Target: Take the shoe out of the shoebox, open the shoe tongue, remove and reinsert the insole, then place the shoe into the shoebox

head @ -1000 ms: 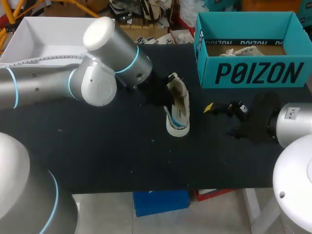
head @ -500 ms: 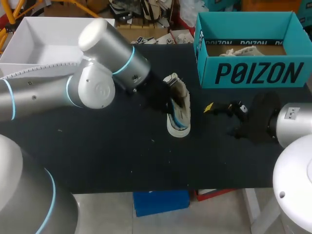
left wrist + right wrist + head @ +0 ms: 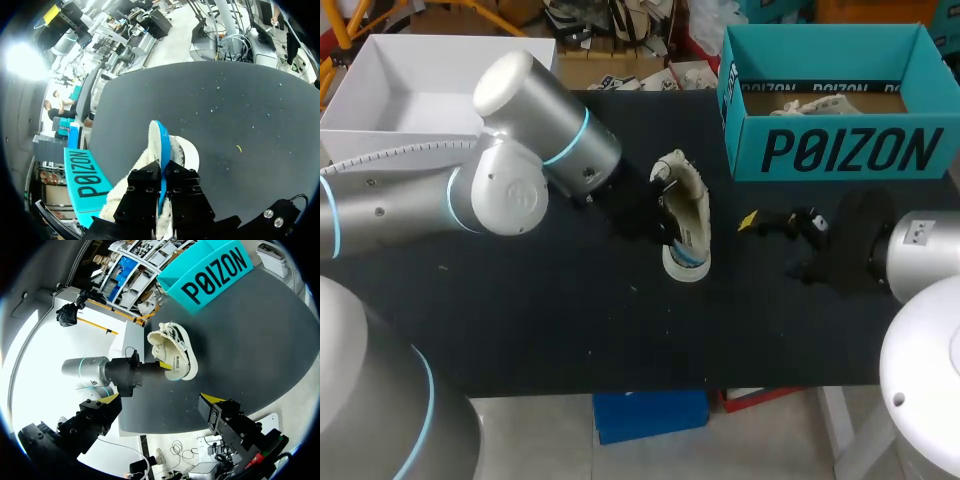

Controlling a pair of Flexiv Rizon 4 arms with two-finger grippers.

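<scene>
One shoe (image 3: 685, 215) is lying with its long axis running far-to-near; left gripper (image 3: 163, 176) is pinching its blue insole (image 3: 162, 145), right gripper (image 3: 162, 399) gaping.

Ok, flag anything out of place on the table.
Only the insole: it sticks up on edge out of the shoe, pinched in the left gripper. That fits the task; nothing else looks odd.

A cream, fleecy low-top shoe (image 3: 686, 212) lay near the frame's centre, with a thin blue insole (image 3: 163, 150) on edge in its opening. An open teal cardboard shoebox (image 3: 840, 150) sat upper right, well apart.
</scene>
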